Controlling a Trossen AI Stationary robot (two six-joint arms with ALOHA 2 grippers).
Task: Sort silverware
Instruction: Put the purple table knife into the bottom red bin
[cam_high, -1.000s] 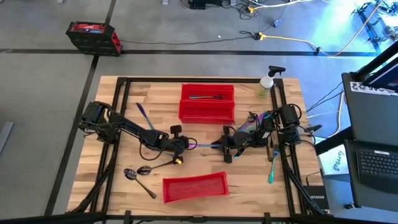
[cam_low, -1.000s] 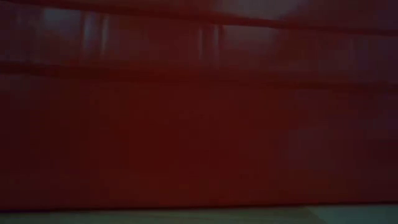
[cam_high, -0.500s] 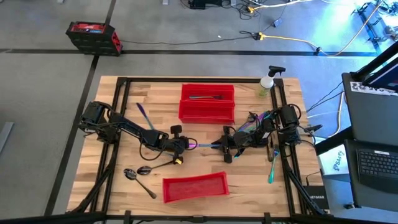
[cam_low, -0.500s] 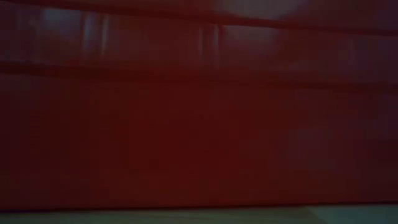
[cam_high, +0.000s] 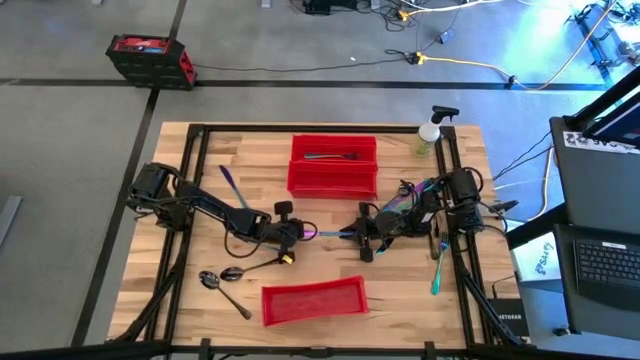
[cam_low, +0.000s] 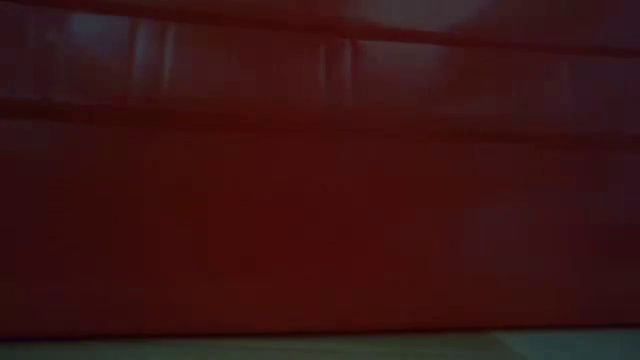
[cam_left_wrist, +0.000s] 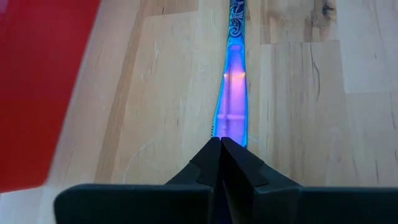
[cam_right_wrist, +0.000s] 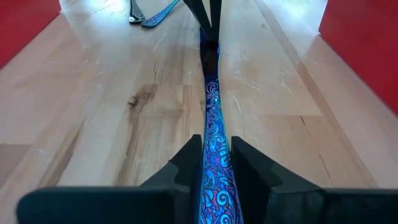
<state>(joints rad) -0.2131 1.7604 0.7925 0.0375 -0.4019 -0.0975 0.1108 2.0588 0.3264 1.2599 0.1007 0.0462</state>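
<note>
Both arms meet at the middle of the worktop (cam_high: 200, 255), sharing one iridescent blue knife (cam_high: 335, 234). The left gripper (cam_high: 297, 233) has its fingers pinched shut on one end, and the right gripper (cam_high: 362, 236) has its fingers closed around the patterned handle at the other end. Two red bins (cam_high: 333, 165) sit side by side at the far edge, one with a utensil inside, and a third red bin (cam_high: 314, 301) lies at the near edge. Two spoons (cam_high: 222, 279) rest near the left near corner, and more silverware (cam_high: 438, 268) lies by the right edge.
</note>
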